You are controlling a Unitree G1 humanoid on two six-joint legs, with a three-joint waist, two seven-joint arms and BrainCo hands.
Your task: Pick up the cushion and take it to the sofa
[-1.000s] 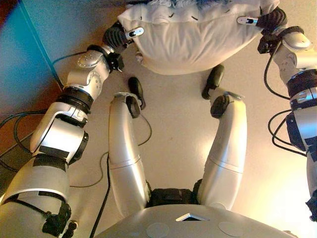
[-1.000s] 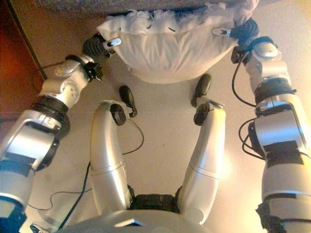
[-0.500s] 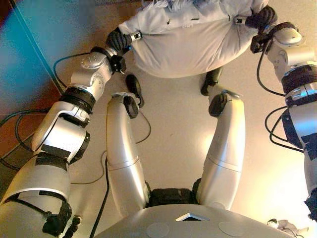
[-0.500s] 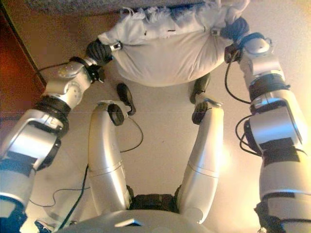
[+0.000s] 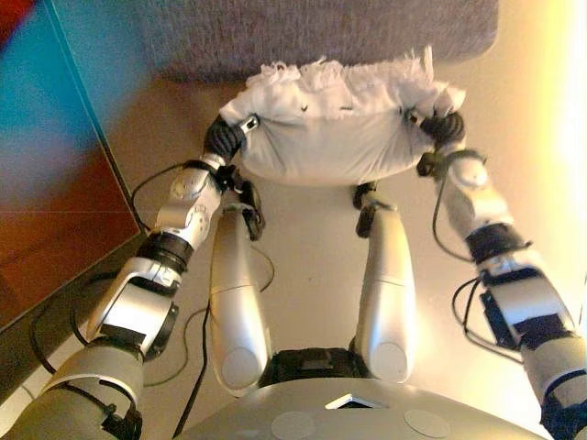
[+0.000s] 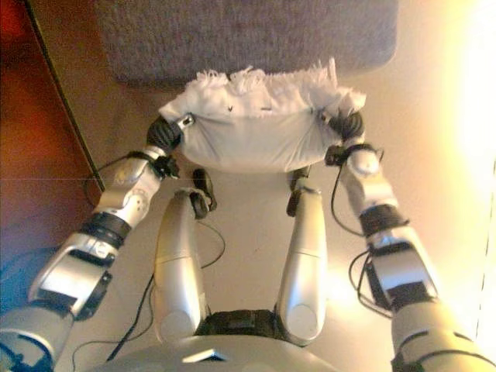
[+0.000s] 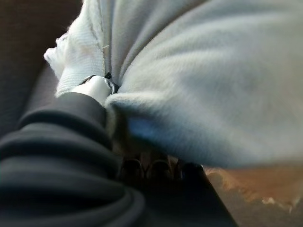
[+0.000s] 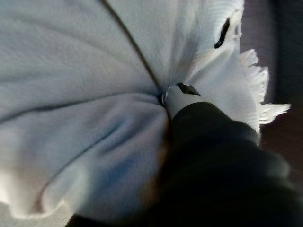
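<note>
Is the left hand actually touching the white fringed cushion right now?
Touching. In the left wrist view the left hand presses its thumb into the white fringed cushion, and the cloth dents around it with no gap.

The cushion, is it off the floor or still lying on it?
Off the floor: the cushion hangs between the left hand and right hand.

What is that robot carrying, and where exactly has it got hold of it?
A white fringed cushion, gripped at its two ends: the left hand pinches one side, the right hand the other, each thumb pressed into the fabric.
</note>
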